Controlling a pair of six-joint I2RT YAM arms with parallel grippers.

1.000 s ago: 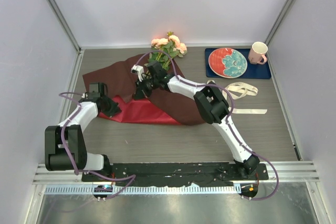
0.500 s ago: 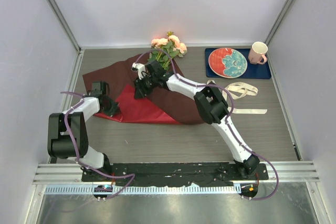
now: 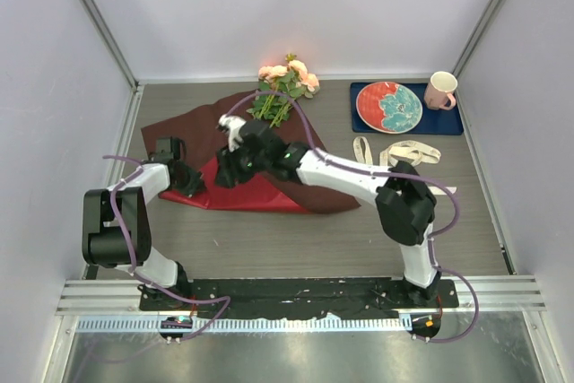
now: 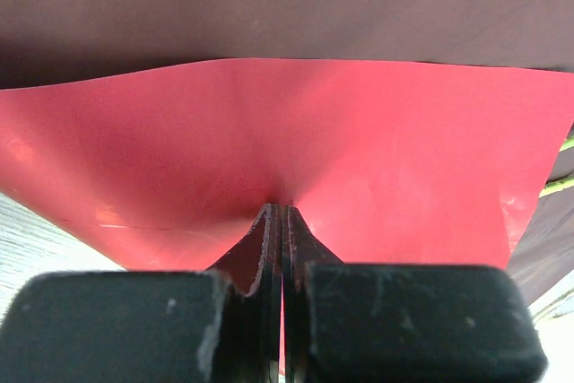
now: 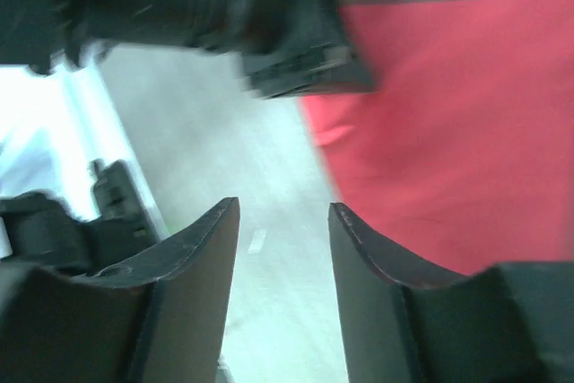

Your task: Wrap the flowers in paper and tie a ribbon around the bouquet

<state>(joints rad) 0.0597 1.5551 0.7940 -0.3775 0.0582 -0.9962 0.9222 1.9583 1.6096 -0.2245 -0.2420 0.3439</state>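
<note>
The dark red paper (image 3: 193, 127) lies spread on the table, its near left part folded over with the brighter red side (image 3: 247, 190) up. Peach-pink flowers (image 3: 287, 73) rest at its far edge, stems under the fold; two stem ends (image 4: 556, 187) peek out. My left gripper (image 3: 191, 181) is shut, pressing down on the folded paper's left part (image 4: 287, 132), which puckers at the fingertips (image 4: 269, 221). My right gripper (image 3: 224, 170) hovers open over the red fold (image 5: 448, 132), nothing between its fingers (image 5: 202, 239). The cream ribbon (image 3: 408, 152) lies loose to the right.
A dark blue mat (image 3: 453, 121) at the back right carries a red and teal plate (image 3: 388, 107) and a pink mug (image 3: 440, 91). The left arm's black gripper body (image 5: 224, 6) sits close ahead of my right fingers. White walls enclose the table.
The right gripper has opened, let go of the paper and moved nearer and leftward toward the left gripper. The left gripper keeps pressing the folded paper down.
</note>
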